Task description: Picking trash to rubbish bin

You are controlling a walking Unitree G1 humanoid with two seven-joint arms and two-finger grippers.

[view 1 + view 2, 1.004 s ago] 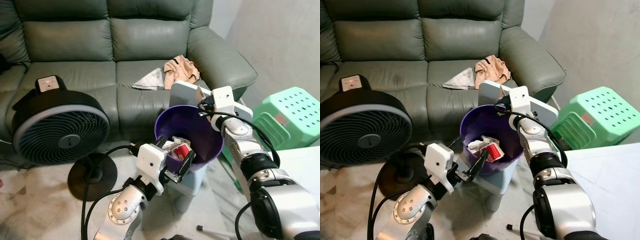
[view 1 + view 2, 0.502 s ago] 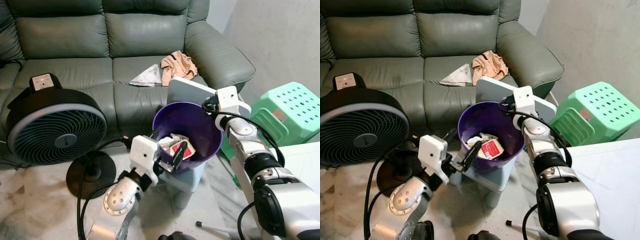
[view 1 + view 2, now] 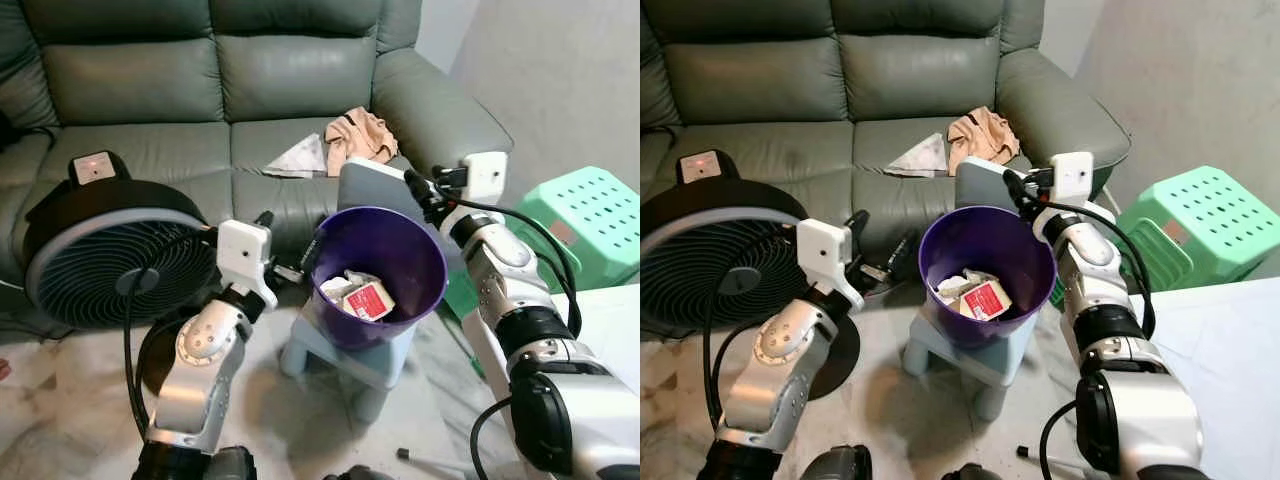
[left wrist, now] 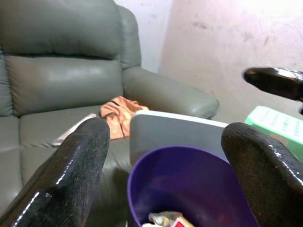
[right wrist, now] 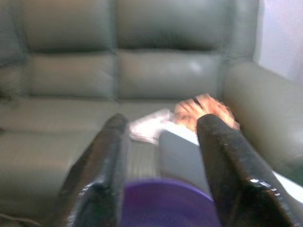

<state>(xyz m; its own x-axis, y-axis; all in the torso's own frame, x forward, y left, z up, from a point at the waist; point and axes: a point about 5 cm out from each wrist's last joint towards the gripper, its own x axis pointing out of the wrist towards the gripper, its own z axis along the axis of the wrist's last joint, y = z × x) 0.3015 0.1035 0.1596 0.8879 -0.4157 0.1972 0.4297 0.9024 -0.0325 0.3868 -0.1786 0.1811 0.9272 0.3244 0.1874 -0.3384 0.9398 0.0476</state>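
Your purple bin [image 3: 385, 262] sits dead centre of the head view, perched on a small pale chair [image 3: 350, 352] in front of the grey-green sofa [image 3: 200, 90]. Trash is already inside it: a red-and-white carton [image 3: 368, 299] on top of some crumpled wrappers [image 3: 342, 287].

Left gripper [image 3: 288, 262] hangs just left of the bin's rim, fingers spread wide with nothing between them; in the left wrist view you can see the bin mouth right between the two pads [image 4: 78, 161]. Right gripper [image 3: 420, 190] hovers at the upper right edge of the bin, just off the rim, fingers also apart and empty.

Room's tight on the left: the black floor fan [image 3: 110, 250] stands just beside the left arm, its cable running close by. Behind the bin the chair's grey backrest stands in front of the sofa. On the right, the green plastic stool [image 3: 590, 215] is near the right forearm. A tan cloth [image 3: 360, 135] and a paper scrap [image 3: 298, 157] lie on the sofa seat, well apart from both grippers.
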